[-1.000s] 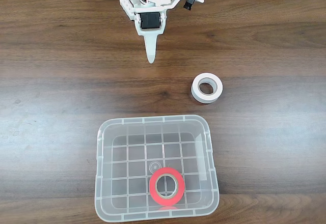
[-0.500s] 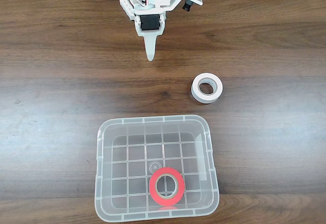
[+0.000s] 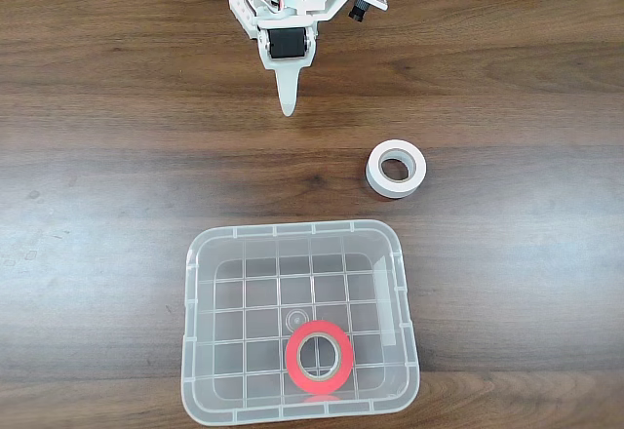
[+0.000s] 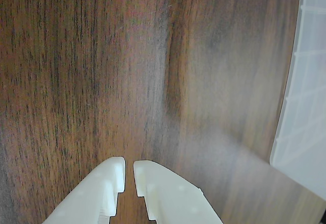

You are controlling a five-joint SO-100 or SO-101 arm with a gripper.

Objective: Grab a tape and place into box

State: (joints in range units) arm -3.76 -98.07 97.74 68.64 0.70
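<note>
We see the red tape [image 3: 319,356] lying flat in the clear box [image 3: 195,351], near side. Our gripper [image 4: 129,169] hangs empty at the far edge, fingers nearly together. Light, stiff ring; we'd pinch its rim.

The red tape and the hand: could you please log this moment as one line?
red tape: flat inside box | hand: nearly shut, empty, over bare table | white tape: on table outside box
</note>
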